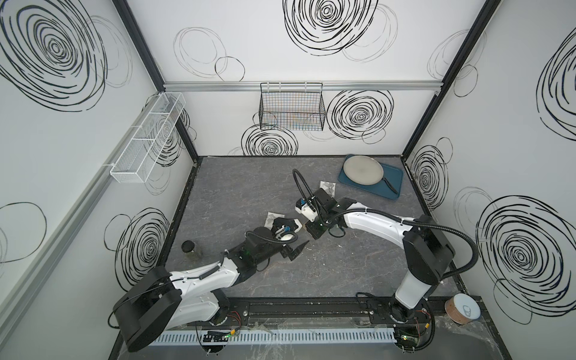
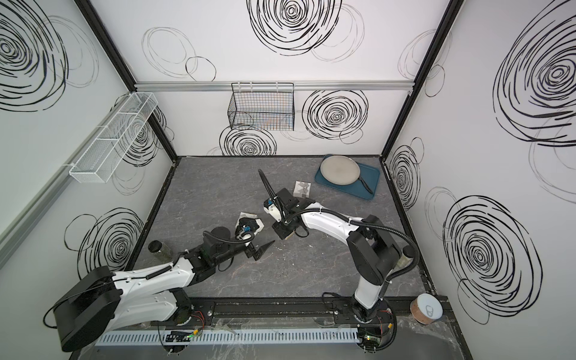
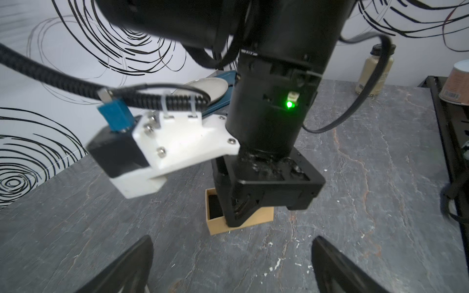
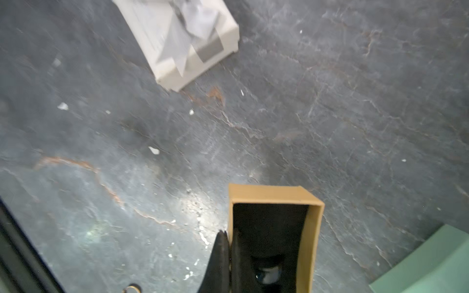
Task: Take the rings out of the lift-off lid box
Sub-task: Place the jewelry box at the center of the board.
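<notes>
The lift-off lid box (image 4: 269,194) is a small tan cardboard box with a black lining and no lid on it. My right gripper (image 4: 228,253) is shut on one of its side walls, one finger inside and one outside. Deep in the box lies a small pale round thing (image 4: 267,276) that looks like one of the rings. Another ring (image 4: 132,289) lies on the table beside the fingers. In the left wrist view the box (image 3: 264,215) sits half hidden under the right gripper. My left gripper (image 3: 232,266) is open and empty a little short of the box. In both top views it (image 1: 298,248) (image 2: 264,249) hangs near the right gripper (image 1: 312,232).
Two white boxes with a grey pattern lie on the table, one far (image 1: 328,187) and one (image 1: 274,218) under my left wrist. A blue tray (image 1: 394,184) with a pan stands back right. A dark-lidded jar (image 1: 190,247) is at the left, a paper tub (image 1: 464,308) front right.
</notes>
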Tool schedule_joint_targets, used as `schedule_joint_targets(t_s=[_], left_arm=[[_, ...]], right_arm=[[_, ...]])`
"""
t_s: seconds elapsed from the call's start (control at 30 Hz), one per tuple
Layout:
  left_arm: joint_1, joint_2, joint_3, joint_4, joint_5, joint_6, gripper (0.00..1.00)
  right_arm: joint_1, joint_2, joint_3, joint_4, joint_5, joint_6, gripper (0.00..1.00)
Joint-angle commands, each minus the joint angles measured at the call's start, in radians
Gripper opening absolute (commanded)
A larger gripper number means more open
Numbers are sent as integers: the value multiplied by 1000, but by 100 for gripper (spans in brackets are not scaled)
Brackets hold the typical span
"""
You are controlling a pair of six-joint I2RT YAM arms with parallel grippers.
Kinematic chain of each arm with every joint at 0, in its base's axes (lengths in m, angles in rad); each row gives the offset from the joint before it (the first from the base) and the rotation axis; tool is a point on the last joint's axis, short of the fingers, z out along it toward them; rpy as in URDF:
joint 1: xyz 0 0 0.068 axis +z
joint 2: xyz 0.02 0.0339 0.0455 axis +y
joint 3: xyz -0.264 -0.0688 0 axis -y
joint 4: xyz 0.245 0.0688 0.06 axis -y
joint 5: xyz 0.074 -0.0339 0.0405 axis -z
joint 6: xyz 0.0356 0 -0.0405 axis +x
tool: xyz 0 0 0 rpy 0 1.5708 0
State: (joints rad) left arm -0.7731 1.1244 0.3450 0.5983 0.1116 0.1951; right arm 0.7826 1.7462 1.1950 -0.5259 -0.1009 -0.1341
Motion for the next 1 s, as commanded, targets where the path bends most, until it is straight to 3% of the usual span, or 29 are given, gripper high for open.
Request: schedule_joint_targets(t_s=[0.0, 0.13, 0.43, 0.67, 0.77, 0.97], left_arm=[[-10, -58, -19, -76, -26, 8, 100], [-20, -79, -35, -77, -49, 6, 100], [-19, -57, -37, -69, -50, 4, 100], [-18, -70, -50, -63, -61, 8, 100], [-18, -69, -61, -46, -59, 6, 100], [-18, -72, -70, -43, -60, 4, 99]], right_arm=[[-9, 20, 33, -15, 163, -154, 0], [-19, 68, 11, 20, 167, -314, 0], [-48, 85, -38, 101, 91, -456, 0], [-43, 8, -112, 113, -50, -624, 0], [-42, -11, -142, 115, -98, -688, 5], [-31, 50, -89, 42, -91, -707, 0]])
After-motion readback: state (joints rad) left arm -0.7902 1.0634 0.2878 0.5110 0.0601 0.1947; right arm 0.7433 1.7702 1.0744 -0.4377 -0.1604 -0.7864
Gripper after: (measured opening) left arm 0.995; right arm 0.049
